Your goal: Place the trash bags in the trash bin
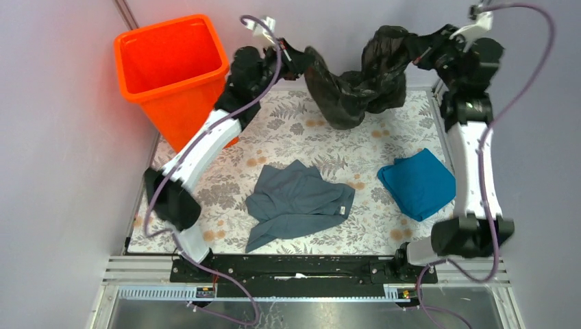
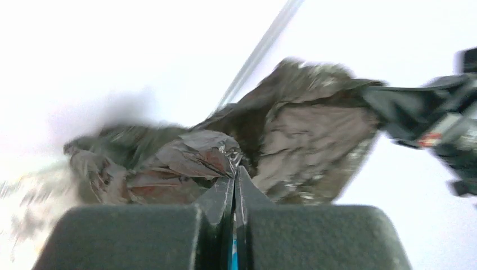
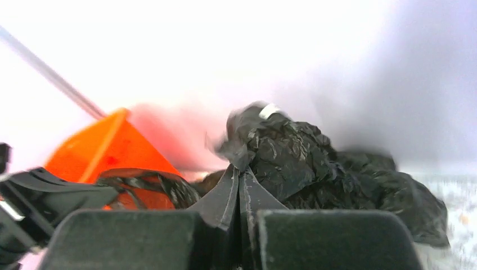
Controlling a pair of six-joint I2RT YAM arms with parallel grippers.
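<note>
One black trash bag (image 1: 356, 82) hangs stretched in the air to the right of the one orange trash bin (image 1: 171, 110), wholly outside it and sagging in the middle. Two tools hold it. The left tool (image 1: 291, 56), nearer the bin, is pinched together on one end, and the right tool (image 1: 413, 55), farther off, is clamped on the other. Two cloths lie on the desk (image 1: 274, 137): one grey cloth (image 1: 298, 202), and one blue cloth (image 1: 418, 181) farther from the bin.

Crinkled, glossy black trash bag (image 1: 356, 86), stretched wide and sagging in midair, just right of upright, open bright-orange trash bin (image 1: 175, 103), far-left corner.
</note>
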